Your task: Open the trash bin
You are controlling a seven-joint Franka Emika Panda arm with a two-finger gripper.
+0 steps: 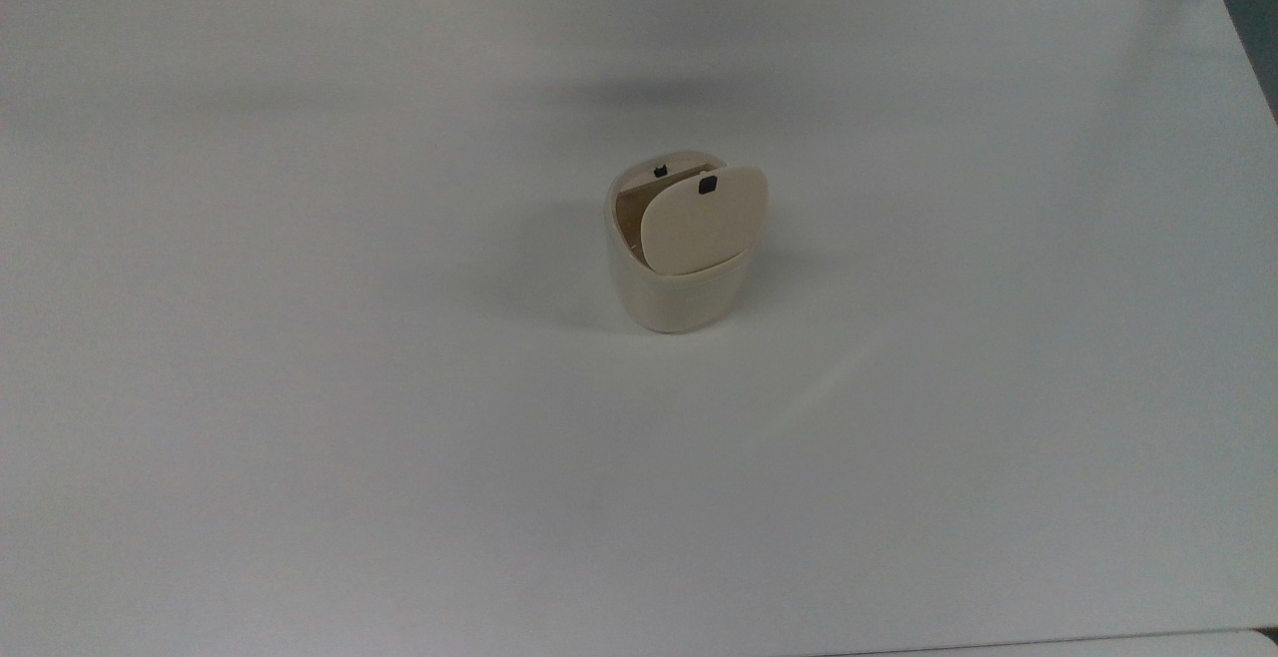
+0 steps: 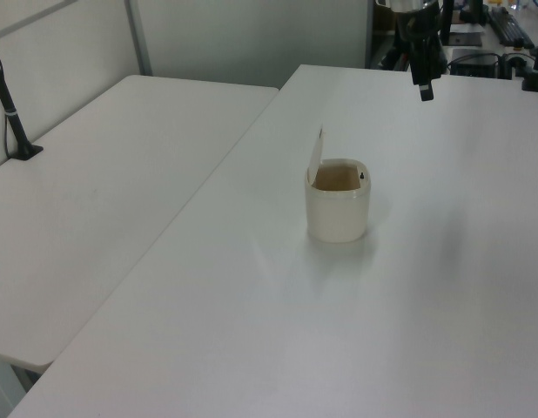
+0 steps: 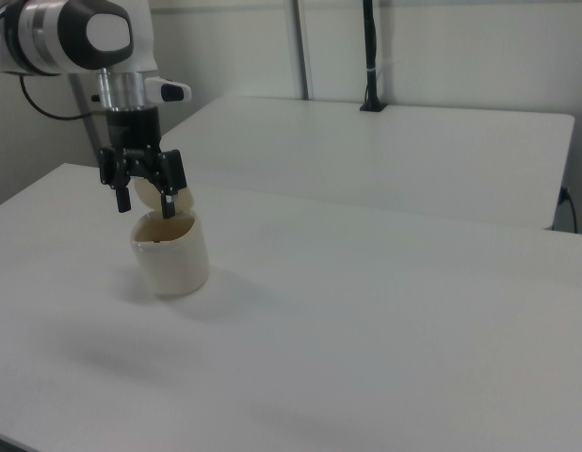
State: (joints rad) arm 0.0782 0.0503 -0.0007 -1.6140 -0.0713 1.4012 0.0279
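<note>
Standing mid-frame on the white table (image 1: 300, 337), small cream-beige plastic trash bin (image 1: 679, 288), flat hinged lid (image 1: 699, 220) raised, black two-finger gripper (image 3: 145, 201) spread wide, empty, upper left of the right view.

Smooth cream plastic trash bin (image 1: 679, 283) on matt white table (image 1: 300, 337)

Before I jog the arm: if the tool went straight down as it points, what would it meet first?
Probably the bare table: the tool hangs open, well apart from the trash bin. Depth is uncertain.
</note>
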